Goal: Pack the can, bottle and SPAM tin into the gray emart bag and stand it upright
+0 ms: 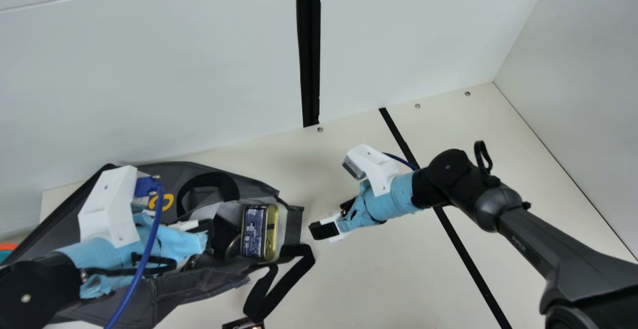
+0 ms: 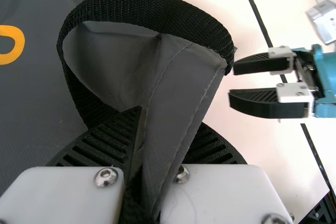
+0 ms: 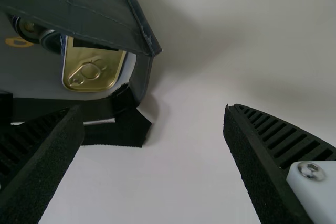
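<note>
From my seat away from the rig, I had a cream surface (image 1: pixel 379 279) with pale walls (image 1: pixel 149 80) behind it and at the right. An orange and teal thing (image 1: pixel 7 250) poked in at the left edge. A black upright strip (image 1: pixel 310 55) split the back wall near its middle, small screws dotted the surface's back edge, and a thin black line (image 1: pixel 463 246) ran slantwise across the surface toward the right.

The gray bag (image 1: pixel 194 289) lay on its side over the left part of the surface, its mouth toward the right. My left gripper (image 1: pixel 212 234) was at that mouth, clenched on a fold of the gray cloth, and a black handle (image 2: pixel 152 9) arched beside its fingers in the left wrist view. The tin (image 1: pixel 255 232) sat inside the bag just right of that gripper, with its gold pull-ring end facing out. Two round ends (image 3: pixel 51 40) showed deeper in, beside the tin; I couldn't tell which was the can and which the bottle. Another black strap (image 1: pixel 291 281) spilled from the mouth onto the surface.

Farther right, my right gripper (image 1: pixel 324 230) hung near the mouth with nothing in its grasp, fingers spread apart, facing the tin but not touching the bag.
</note>
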Robot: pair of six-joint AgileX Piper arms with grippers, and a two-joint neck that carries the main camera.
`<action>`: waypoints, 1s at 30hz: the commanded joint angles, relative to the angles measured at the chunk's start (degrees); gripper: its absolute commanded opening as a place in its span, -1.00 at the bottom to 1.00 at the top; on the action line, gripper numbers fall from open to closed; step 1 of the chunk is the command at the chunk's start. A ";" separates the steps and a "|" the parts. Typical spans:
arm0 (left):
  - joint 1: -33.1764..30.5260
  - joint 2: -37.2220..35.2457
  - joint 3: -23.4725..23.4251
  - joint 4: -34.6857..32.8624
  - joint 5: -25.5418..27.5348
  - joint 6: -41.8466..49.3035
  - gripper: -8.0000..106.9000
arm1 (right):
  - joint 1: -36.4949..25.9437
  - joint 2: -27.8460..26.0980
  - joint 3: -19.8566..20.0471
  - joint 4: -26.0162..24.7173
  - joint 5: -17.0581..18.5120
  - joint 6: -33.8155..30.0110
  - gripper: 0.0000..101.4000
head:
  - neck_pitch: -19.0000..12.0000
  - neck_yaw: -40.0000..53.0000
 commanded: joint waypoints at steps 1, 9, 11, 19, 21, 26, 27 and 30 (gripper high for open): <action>0.00 0.00 0.00 0.00 0.00 0.00 -1.00 | 0.49 1.51 -0.69 0.44 0.21 -0.50 0.87 | -1.30 -0.05; 0.00 0.00 0.00 0.00 0.00 0.00 -1.00 | 2.19 6.83 -3.96 2.59 0.32 -2.15 0.87 | -1.30 -0.05; 0.00 0.00 0.00 0.00 0.00 0.00 -1.00 | 2.57 8.09 -4.77 3.12 0.37 -2.48 0.87 | -1.30 -0.05; 0.00 0.00 0.00 0.00 0.00 0.00 -1.00 | 4.43 12.36 -7.31 5.32 0.33 -3.63 0.87 | -1.30 -0.05; 0.00 0.00 0.00 0.00 0.00 0.00 -1.00 | 5.01 13.23 -7.74 5.80 0.24 -3.87 0.87 | -1.30 -0.05; 0.00 0.00 0.00 0.00 0.00 0.00 -1.00 | 6.51 14.99 -8.53 6.85 -0.08 -4.33 0.87 | -1.30 -0.05; 0.00 0.00 0.00 0.00 0.00 0.00 -1.00 | 6.79 15.31 -8.67 7.03 -0.16 -4.41 0.87 | -1.30 -0.05; 0.00 0.00 0.00 0.00 0.00 0.00 -1.00 | 7.62 16.18 -9.17 7.46 -0.41 -4.49 0.87 | -1.30 -0.05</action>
